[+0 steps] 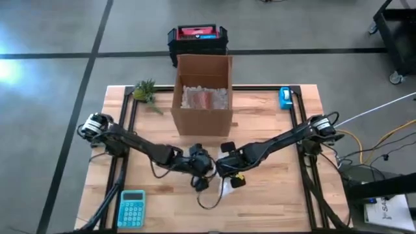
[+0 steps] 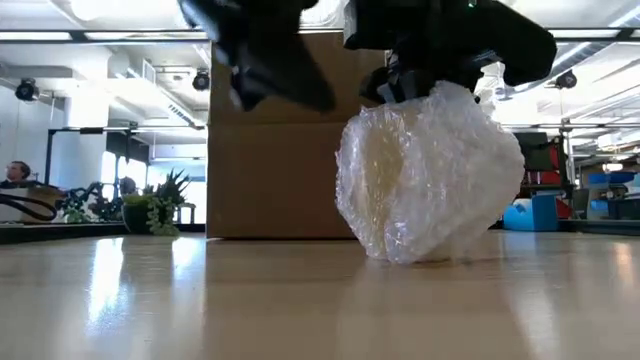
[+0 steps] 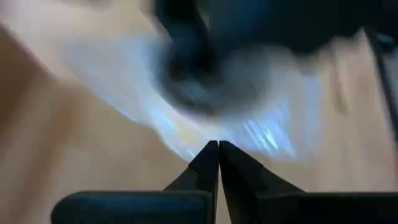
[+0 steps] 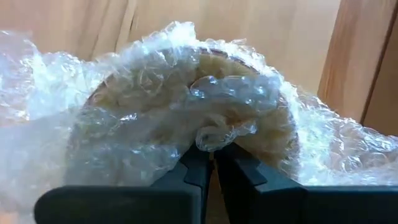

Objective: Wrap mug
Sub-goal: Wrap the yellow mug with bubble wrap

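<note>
Right gripper (image 4: 210, 163) nearest the lens in its wrist view: fingers pinched onto a twisted fold of bubble wrap (image 4: 155, 124) at the top of the bundle. Bundle = mug (image 2: 385, 170) inside the wrap, pale cream showing through, standing on the wooden table (image 2: 200, 300) just in front of the cardboard box (image 2: 270, 150). Round rim faces the right wrist camera, so the long axis looks roughly vertical; handle direction not discernible under the wrap. Wrap is clear, crinkled, lumpy, wider in the middle, narrowing to the gathered top.

Box: brown, open-topped, more wrap inside. Left gripper (image 1: 199, 182) sits just left of the bundle, fingertips pressed together, gripping nothing I can make out; its view is blurred. Teal calculator (image 1: 132, 208) well to the front-left of the box, small green plant (image 1: 145, 91) just left of it, blue object (image 1: 285, 97) to its right.
</note>
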